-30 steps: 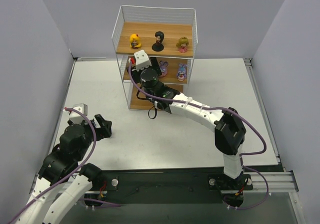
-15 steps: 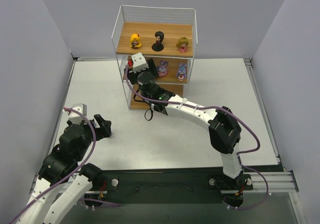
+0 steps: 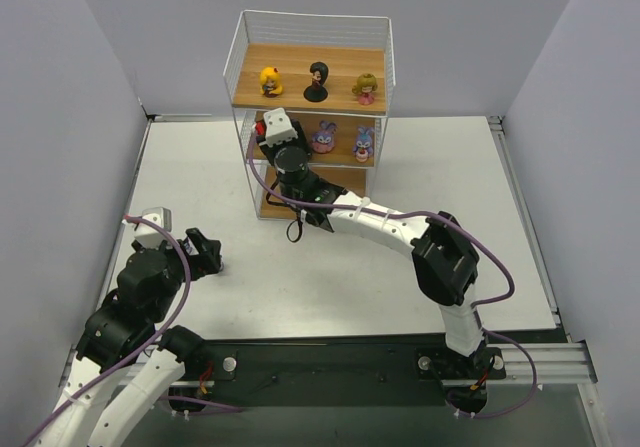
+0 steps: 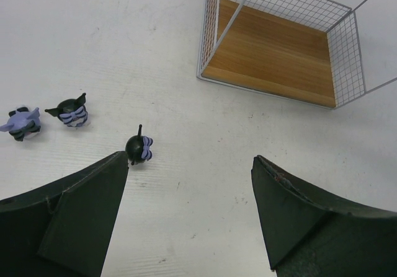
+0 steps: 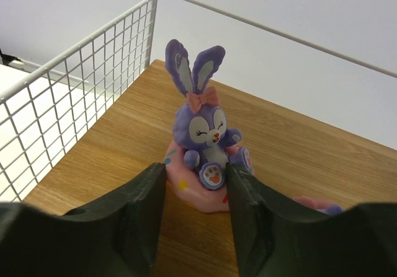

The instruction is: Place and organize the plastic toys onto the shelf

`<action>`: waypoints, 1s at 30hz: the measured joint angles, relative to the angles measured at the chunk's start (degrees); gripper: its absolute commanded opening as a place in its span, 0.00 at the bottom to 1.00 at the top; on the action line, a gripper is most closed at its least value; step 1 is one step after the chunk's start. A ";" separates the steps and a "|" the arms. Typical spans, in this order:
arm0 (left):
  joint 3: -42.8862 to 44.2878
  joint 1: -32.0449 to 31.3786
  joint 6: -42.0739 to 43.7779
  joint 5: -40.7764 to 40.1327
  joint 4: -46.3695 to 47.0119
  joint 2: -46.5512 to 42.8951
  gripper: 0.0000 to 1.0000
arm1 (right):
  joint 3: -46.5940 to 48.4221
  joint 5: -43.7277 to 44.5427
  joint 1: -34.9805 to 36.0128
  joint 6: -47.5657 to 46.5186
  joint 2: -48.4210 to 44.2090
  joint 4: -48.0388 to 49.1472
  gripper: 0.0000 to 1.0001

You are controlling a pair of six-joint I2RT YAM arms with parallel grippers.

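The shelf (image 3: 240, 67) stands at the far side. Its top board holds a yellow doll (image 3: 270, 80), a black doll (image 3: 318, 80) and an olive-pink doll (image 3: 365, 88). Two purple bunnies (image 3: 325, 137) (image 3: 363, 143) stand on the middle board. My right gripper (image 3: 270, 139) reaches into the left of that tier. Its jaws (image 5: 195, 171) are closing in front of the pink base of a third purple bunny (image 5: 208, 131), which rests upright on the board. My left gripper (image 4: 189, 159) is open and empty above the table. Three dark blue-purple figures (image 4: 140, 148) (image 4: 71, 113) (image 4: 22, 122) lie by its left finger.
The shelf's bottom board (image 4: 273, 54) shows in the left wrist view, with white wire sides. The wire wall (image 5: 74, 103) is close on the left of my right gripper. A pink edge of another bunny (image 5: 316, 204) sits just to the right.
My right gripper has barely moved, but its jaws have closed partway. The left arm has shifted only slightly.
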 measured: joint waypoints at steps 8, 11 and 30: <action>0.00 0.50 0.00 -0.28 0.02 -0.24 0.91 | -0.74 0.17 0.26 -1.62 0.17 3.54 0.12; -0.02 0.59 0.00 -0.44 0.02 -0.35 0.90 | -1.22 -0.11 0.57 -2.32 0.17 4.50 0.06; -0.02 1.33 0.04 -0.44 0.02 -0.55 0.91 | -3.89 3.15 4.02 -1.86 -1.03 7.08 0.05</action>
